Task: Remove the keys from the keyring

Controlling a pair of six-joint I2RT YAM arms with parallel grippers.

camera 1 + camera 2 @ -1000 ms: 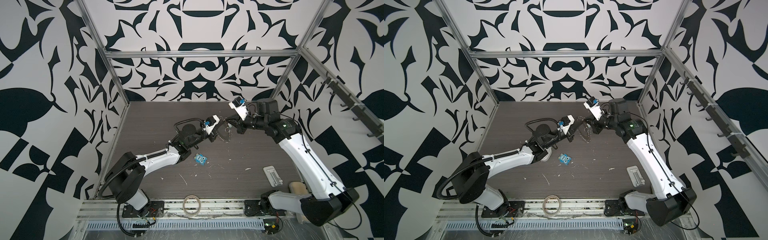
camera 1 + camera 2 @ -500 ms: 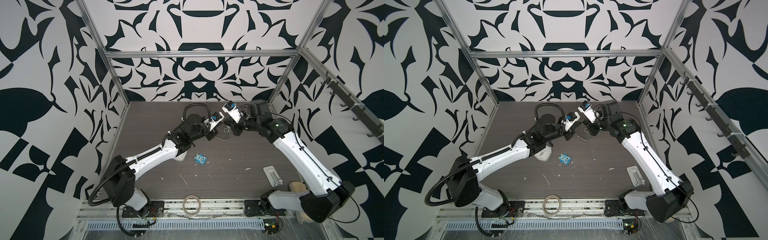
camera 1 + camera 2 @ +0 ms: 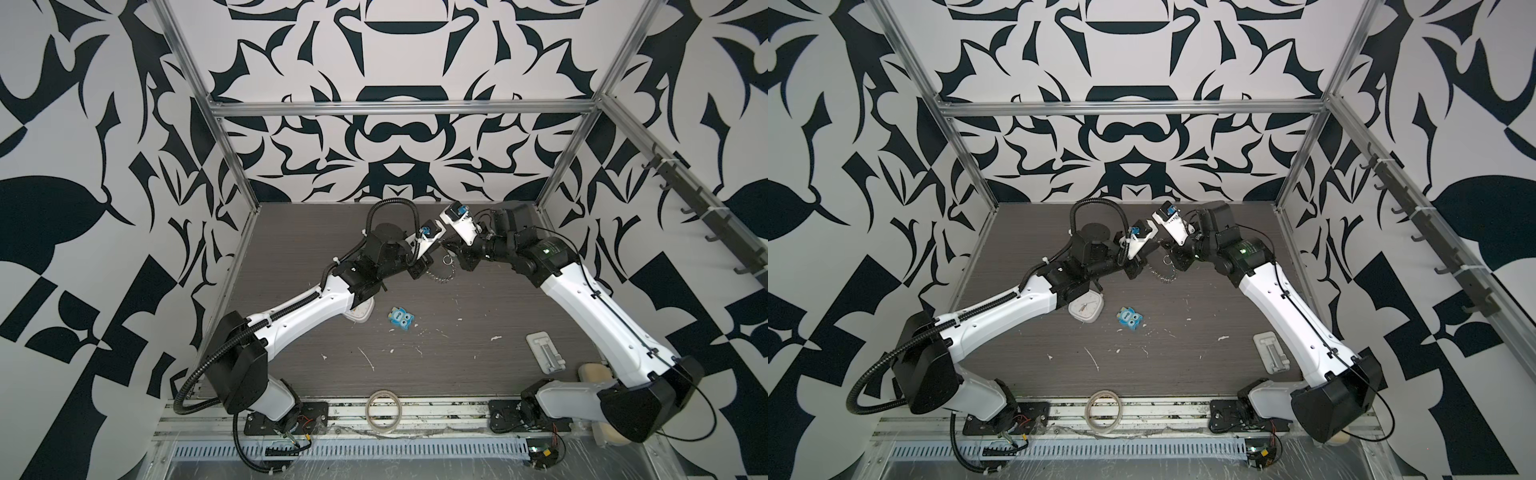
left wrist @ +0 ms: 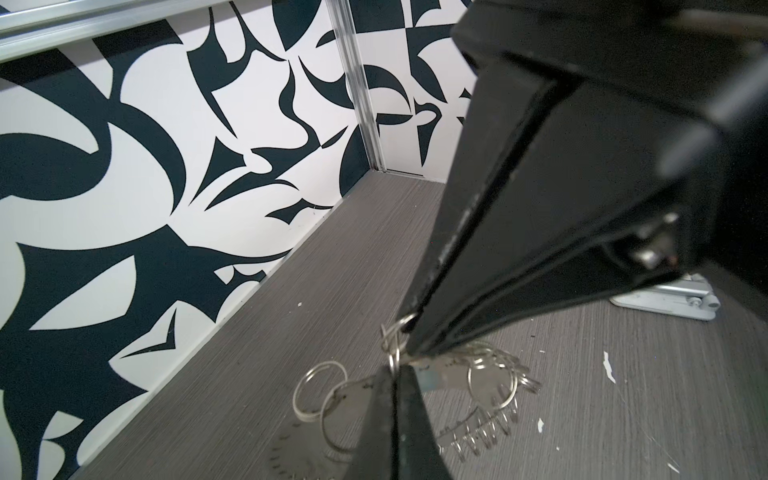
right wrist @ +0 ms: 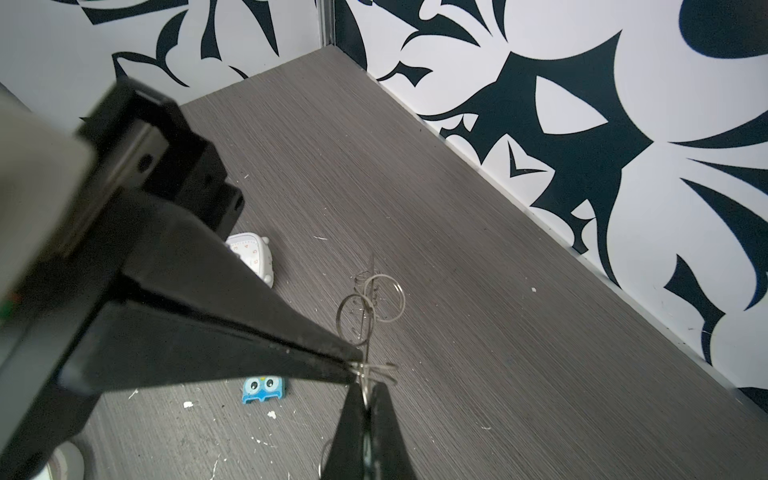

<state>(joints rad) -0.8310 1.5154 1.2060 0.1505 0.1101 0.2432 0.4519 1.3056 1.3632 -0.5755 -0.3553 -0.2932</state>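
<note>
The keyring (image 4: 451,379), a flat silver disc with a perforated rim fringed by wire split rings, hangs above the table at the back middle; in both top views it shows as a small ring cluster (image 3: 440,276) (image 3: 1163,275). My left gripper (image 4: 395,368) is shut on a split ring at the disc's edge. My right gripper (image 5: 365,386) is shut on a wire ring right beside it. The two sets of tips almost touch, left gripper (image 3: 434,259) and right gripper (image 3: 453,253). More rings (image 5: 370,307) dangle below. The keys are out of view.
A blue owl-faced toy (image 3: 401,319) lies mid-table, and a white clock (image 3: 1086,309) sits partly under my left forearm. A grey stand (image 3: 545,351) lies front right. A tape roll (image 3: 383,413) rests on the front rail. White scraps dot the table.
My left gripper has turned almost in place; my right gripper has shifted left. The keyring stays held between them, now a little further left.
</note>
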